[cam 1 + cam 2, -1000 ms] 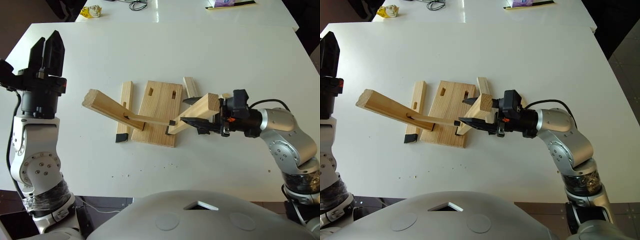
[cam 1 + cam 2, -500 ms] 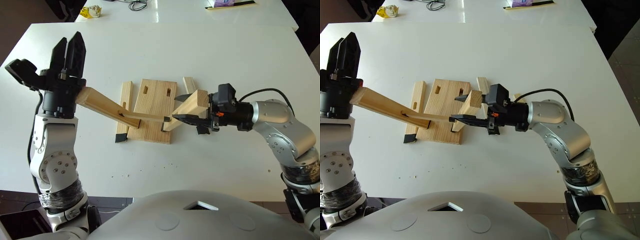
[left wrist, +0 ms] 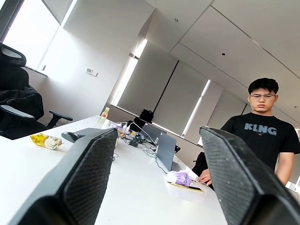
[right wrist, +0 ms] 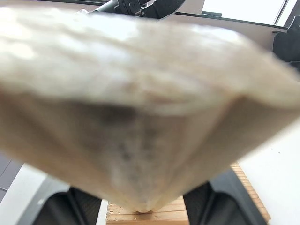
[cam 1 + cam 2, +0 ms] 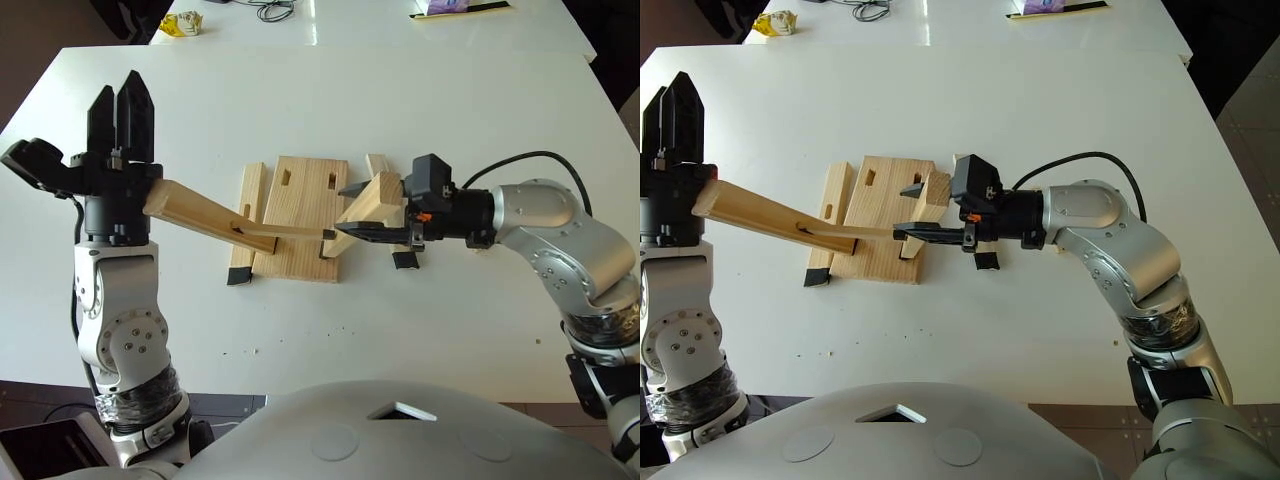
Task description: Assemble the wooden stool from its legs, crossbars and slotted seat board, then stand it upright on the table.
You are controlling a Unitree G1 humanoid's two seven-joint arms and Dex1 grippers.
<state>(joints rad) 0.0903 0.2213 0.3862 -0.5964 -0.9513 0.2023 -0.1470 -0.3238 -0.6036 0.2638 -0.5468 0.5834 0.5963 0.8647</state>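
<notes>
A slotted seat board (image 5: 303, 213) lies flat mid-table, with a loose leg (image 5: 248, 208) along its left side and another along its right. My right gripper (image 5: 352, 210) is shut on a wooden leg (image 5: 377, 196), standing in the board near its right edge. A thin crossbar (image 5: 290, 232) joins it to a long leg (image 5: 195, 212), which slants up to my left wrist. My left gripper (image 5: 118, 86) points upward above that end, open, its fingers (image 3: 84, 178) holding nothing. Up close, the held leg (image 4: 136, 108) hides most of the board.
The right loose leg's black foot cap (image 5: 403, 262) lies just right of the board. The white table (image 5: 450, 120) stretches to the far and right sides. A second table behind carries a yellow wrapper (image 5: 182, 22), cables and a box (image 5: 445, 8).
My right gripper has moved the joined legs and the board to the left. My left arm has swung in from the left edge until its wrist is at the long leg's raised end.
</notes>
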